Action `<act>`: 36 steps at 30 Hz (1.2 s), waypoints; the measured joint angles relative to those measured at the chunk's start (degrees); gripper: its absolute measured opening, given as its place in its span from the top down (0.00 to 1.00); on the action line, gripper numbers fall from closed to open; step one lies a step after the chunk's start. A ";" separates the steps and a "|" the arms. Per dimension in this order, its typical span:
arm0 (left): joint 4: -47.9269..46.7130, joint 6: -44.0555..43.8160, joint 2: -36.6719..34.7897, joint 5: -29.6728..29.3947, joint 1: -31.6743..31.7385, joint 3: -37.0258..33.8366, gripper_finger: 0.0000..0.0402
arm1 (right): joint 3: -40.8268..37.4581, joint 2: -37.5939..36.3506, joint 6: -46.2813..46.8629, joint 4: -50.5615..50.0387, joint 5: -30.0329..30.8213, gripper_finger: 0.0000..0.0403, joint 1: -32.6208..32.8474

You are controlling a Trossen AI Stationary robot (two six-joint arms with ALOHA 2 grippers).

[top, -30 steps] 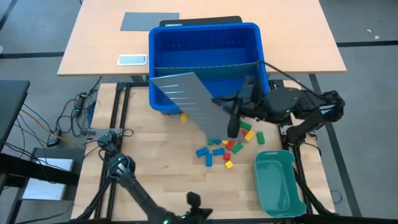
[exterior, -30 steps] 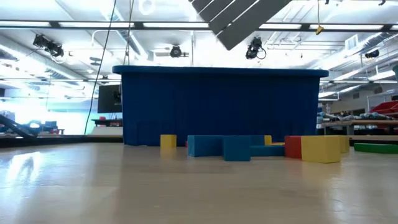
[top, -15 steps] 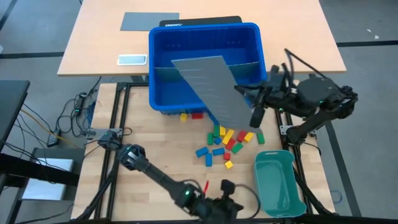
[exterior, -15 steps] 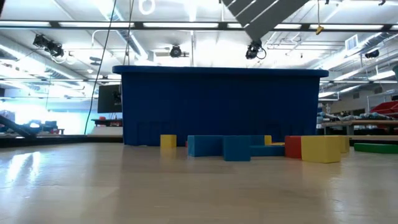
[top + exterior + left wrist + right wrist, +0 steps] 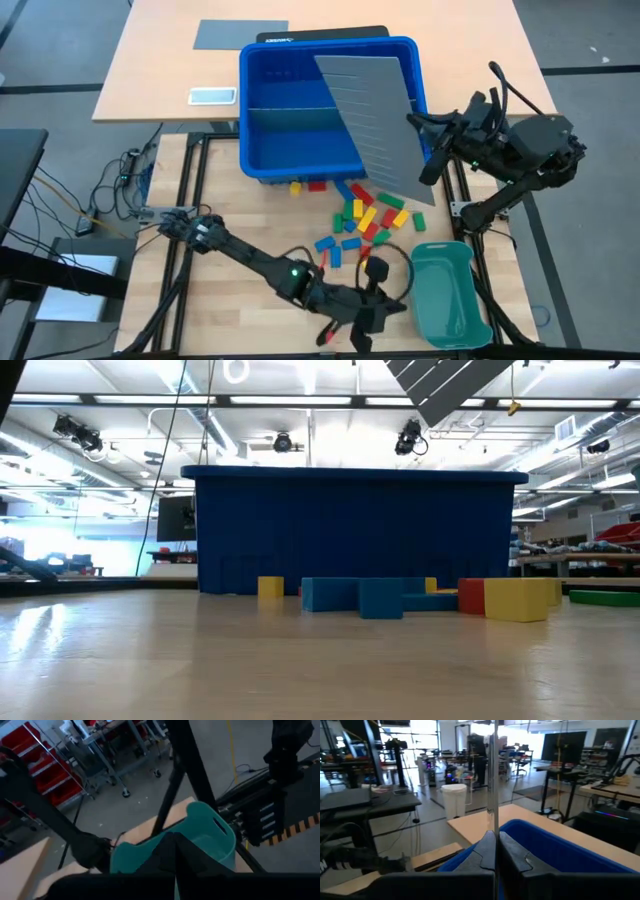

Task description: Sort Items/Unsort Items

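Right end effector (image 5: 432,152): closed on the edge of the grey slotted divider sheet (image 5: 374,118), holding it tilted in the air, partly over the blue bin (image 5: 262,112) and partly over the table (image 5: 240,218) in front of it.
Left end effector (image 5: 372,312): fingers pressed together, well above the table's near edge, just beside the teal tray (image 5: 447,293).
Blocks (image 5: 362,222): red, yellow, green and blue pieces lay loose on the table in front of the blue bin, between it and the teal tray; a yellow and a red one sat right against the bin's front wall.
Low view: blue, yellow and red blocks stood in a row before the bin's dark wall, with a corner of the divider sheet hanging above.
Teal tray: on the table near the right corner, apart from the blocks.
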 joint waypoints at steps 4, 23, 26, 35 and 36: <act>-2.24 1.78 -2.44 -0.26 1.65 0.00 1.00 | 0.00 -0.31 -0.72 0.11 1.33 1.00 -0.85; -18.95 3.98 -14.91 11.55 15.49 0.00 1.00 | 0.02 -1.36 -12.17 1.45 -6.06 1.00 -7.51; -21.33 4.09 -16.24 15.06 18.98 0.00 1.00 | 0.02 -1.44 -13.08 1.52 -9.68 1.00 -9.71; -30.92 6.83 -21.79 25.45 28.83 0.00 1.00 | 0.02 -1.49 -16.06 4.00 -18.68 1.00 -18.19; -32.08 6.95 -22.23 26.65 29.92 0.00 1.00 | 0.00 -1.49 -16.69 4.70 -19.27 1.00 -18.95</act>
